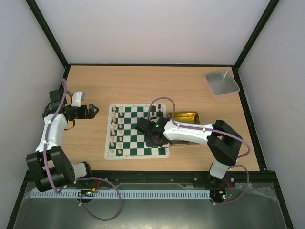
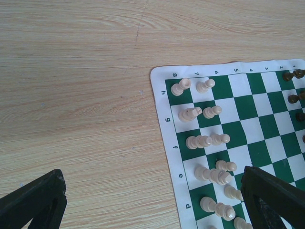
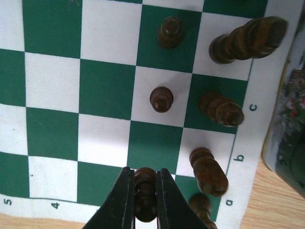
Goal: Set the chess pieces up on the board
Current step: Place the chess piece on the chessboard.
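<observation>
Light wood table (image 1: pixel 143 81), white walls around. Off the board's (image 1: pixel 133 143) left edge — left gripper (image 1: pixel 94 110), fingers spread wide, nothing between them, clear of the mat. On the board's two leftmost columns: cream pieces (image 1: pixel 116 129), standing, both columns apparently full. Board's middle: bare squares, plenty of room.

Over the board's near right corner — right gripper (image 3: pixel 144 174), fingers pinched tight on a dark pawn (image 3: pixel 144 193). Long axis upright, straight down the wrist view. Base on the mat or not: cannot tell. Beneath it, the row next to the corner row, second column in from the board's right edge; judged the drop square, though partly hidden by the fingers.

Tight on the outer side: tall dark piece (image 3: pixel 208 171) and corner piece (image 3: pixel 200 205), both on the edge column, just beside the right finger. Placed pawns (image 3: pixel 161 98) farther along the second column, well apart. Safest exit judged straight up or toward the board's centre.

Along the board's right edge, touching or just beside: gold tray (image 1: pixel 187 116). Well beyond the board's far right corner: grey tray (image 1: pixel 221 82).
</observation>
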